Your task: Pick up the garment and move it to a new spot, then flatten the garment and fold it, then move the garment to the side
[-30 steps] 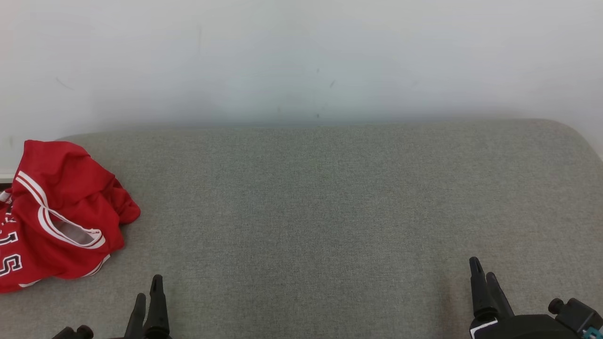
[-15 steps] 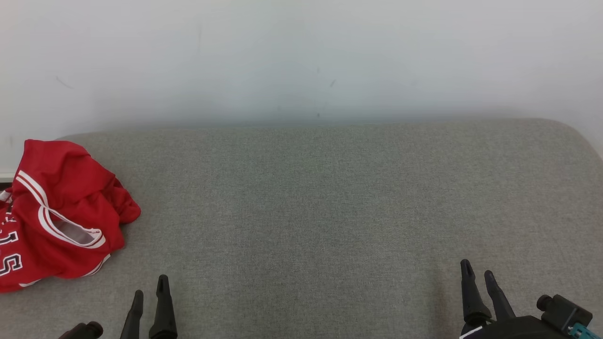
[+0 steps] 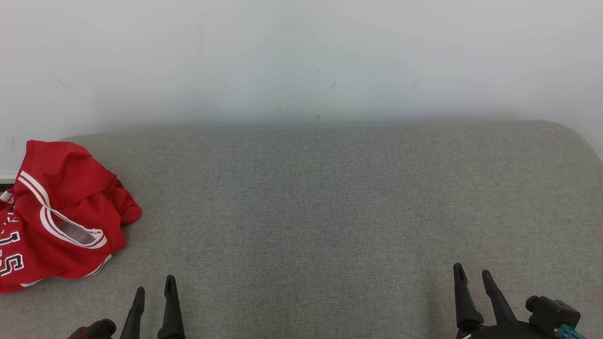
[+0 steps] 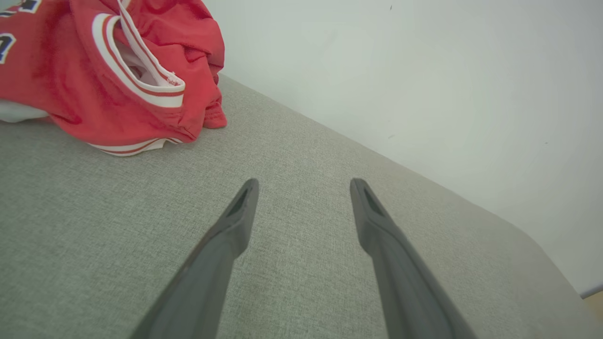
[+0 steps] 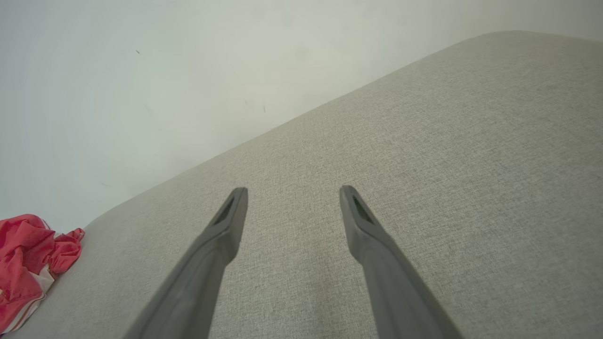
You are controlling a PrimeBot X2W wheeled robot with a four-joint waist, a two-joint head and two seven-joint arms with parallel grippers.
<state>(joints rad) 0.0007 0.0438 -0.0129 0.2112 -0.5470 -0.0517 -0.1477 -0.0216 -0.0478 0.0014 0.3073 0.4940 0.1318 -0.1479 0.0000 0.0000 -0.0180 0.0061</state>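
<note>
You see the red jersey [image 3: 66, 197] only partly: the left edge of the head view cuts it, and its dark lettering [image 3: 13, 264] cannot be read whole.

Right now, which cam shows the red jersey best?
Head view: nearly the whole crumpled red jersey shows at the left end of the grey fabric surface, cut only by the frame edge. Left wrist view is closer but crops its top and left. Right wrist view catches just a small corner.
</note>
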